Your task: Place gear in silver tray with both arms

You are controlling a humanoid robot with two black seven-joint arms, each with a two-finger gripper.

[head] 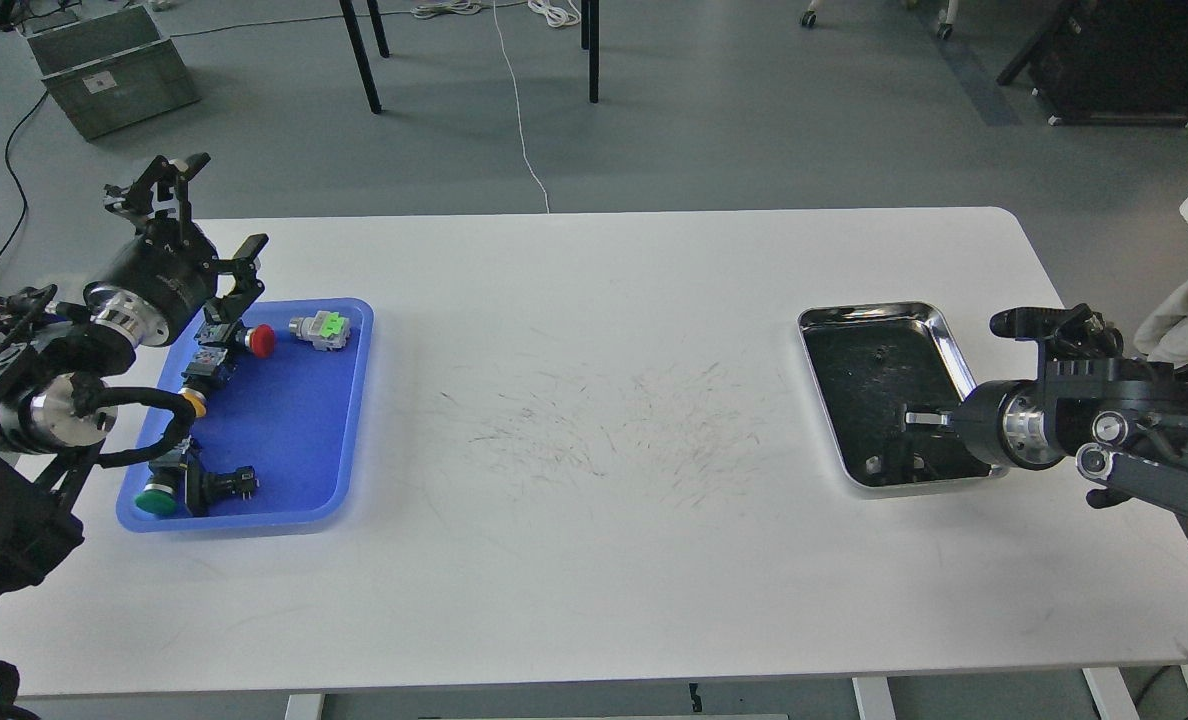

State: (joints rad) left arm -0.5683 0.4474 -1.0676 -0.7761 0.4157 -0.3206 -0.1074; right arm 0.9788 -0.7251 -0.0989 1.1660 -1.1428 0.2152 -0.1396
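A white surface fills most of the frame, its middle marked with fine dark scratches. Beyond it, in the upper part of the frame, lies a grey floor with dark table legs, white cables and a grey crate at the upper left.

The left arm comes in from the left edge and rises toward the upper right. Its end effector stands above the far left corner of a blue tray, with its two fingers spread wide and nothing between them.

The right arm comes in from the right edge and reaches leftward. Its end effector hangs over the near right part of the silver tray; it is seen dark against the tray floor, and whether it is wide or narrow cannot be told.

The blue tray lies on the left side of the surface. The silver tray lies on the right side, well apart from the blue one, with a dark mirror-like floor that shows small specks.

Inside the blue tray lie several small parts: a red-capped button and a grey part with a green top near the far end, a yellow-tipped part by the left wall, and a green-capped button beside a black part at the near end.
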